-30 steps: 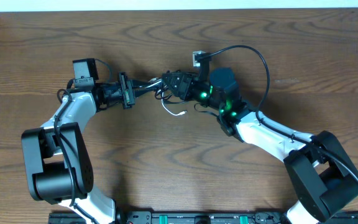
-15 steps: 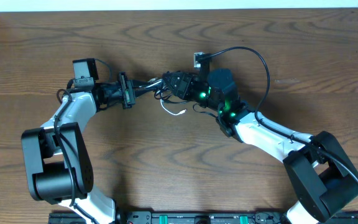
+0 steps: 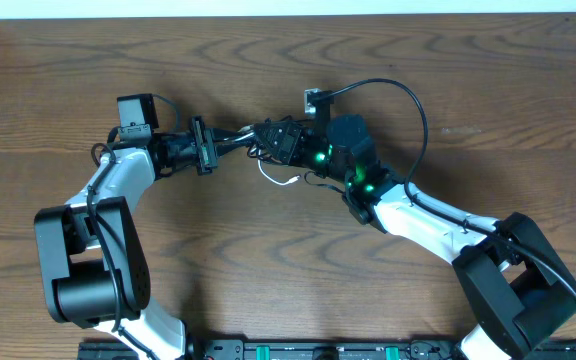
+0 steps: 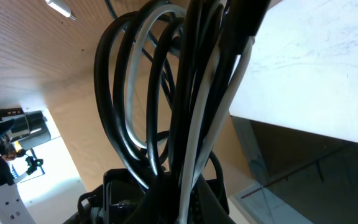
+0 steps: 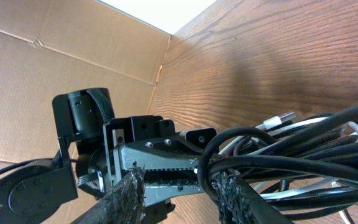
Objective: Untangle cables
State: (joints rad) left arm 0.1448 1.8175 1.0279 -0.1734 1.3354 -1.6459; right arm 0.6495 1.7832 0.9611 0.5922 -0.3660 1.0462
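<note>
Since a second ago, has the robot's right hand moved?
Yes. The right hand slid a little to the left across the table, getting closer to the left hand, which stayed put.

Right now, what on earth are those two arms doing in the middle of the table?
They are working on a tangle of cables. The left gripper is clamped shut on a bundle of looped black cable and white cable in the middle of the table. The right gripper faces it, fingers apart and right up against the loops, with nothing clearly pinched between them. The two cables are not yet separated.
</note>
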